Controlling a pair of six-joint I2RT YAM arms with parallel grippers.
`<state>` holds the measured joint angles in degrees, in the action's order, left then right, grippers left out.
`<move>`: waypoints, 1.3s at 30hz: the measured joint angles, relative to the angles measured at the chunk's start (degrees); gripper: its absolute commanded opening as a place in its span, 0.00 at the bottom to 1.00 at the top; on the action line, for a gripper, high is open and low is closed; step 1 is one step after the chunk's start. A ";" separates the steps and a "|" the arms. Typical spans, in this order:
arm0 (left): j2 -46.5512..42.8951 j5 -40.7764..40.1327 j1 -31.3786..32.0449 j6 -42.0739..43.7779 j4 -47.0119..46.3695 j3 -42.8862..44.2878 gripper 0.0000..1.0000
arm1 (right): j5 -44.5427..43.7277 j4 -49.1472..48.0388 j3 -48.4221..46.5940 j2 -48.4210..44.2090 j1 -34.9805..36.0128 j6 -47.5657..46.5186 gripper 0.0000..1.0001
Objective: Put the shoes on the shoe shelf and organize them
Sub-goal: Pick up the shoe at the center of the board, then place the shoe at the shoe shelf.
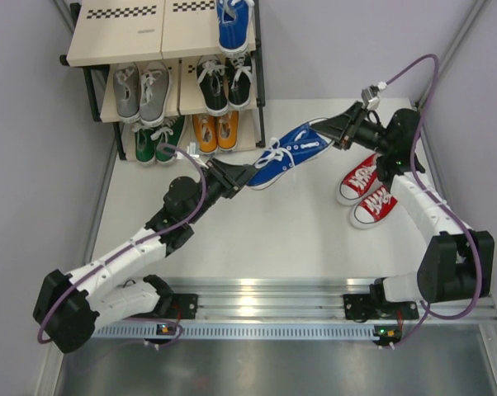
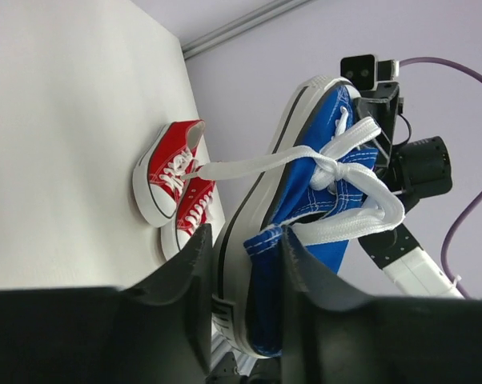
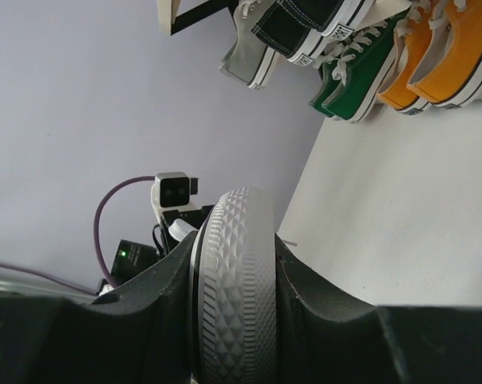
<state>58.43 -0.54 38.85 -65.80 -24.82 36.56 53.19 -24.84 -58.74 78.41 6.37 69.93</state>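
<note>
- Light falls from above, bright and even; the white table (image 1: 232, 239) is nearly washed out.
- Glare streaks the metal rail (image 1: 250, 285) at the near edge.
- Shadows are soft: faint under the red shoes (image 1: 368, 191), deeper beneath the boards of the shoe shelf (image 1: 116, 37) at the far left.
- In the left wrist view my left fingers (image 2: 185, 276) are dark and blurred, and the blue shoe (image 2: 299, 204) is sharp.
- In the right wrist view my right fingers (image 3: 321, 308) show black, without detail.
- The walls (image 1: 26, 124) lean outward at the overhead view's edges.

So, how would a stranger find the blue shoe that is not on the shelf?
Start at the shoe shelf, then the white table before it. The blue shoe spans between the left gripper and right gripper. The red pair nearby lies free; only this one is gripped.
</note>
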 measured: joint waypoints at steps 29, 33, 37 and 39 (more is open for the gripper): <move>-20.52 -1.68 -8.87 7.61 26.69 9.60 0.00 | 9.29 21.29 -15.41 1.38 -7.34 -26.73 0.99; -17.20 -4.66 -8.85 10.64 29.66 20.46 0.00 | 8.94 28.61 -15.41 0.28 -10.56 -35.60 0.99; -12.15 -8.44 -8.87 13.60 29.29 30.62 0.00 | 8.61 33.33 -13.92 -2.14 -10.95 -42.29 0.99; -8.24 -11.10 -8.87 15.28 28.63 36.28 0.00 | 8.52 34.97 -12.81 -3.39 -10.95 -44.70 0.99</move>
<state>50.19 -11.64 29.98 -50.52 3.81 72.84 61.71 10.13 -71.55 75.02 -4.58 25.23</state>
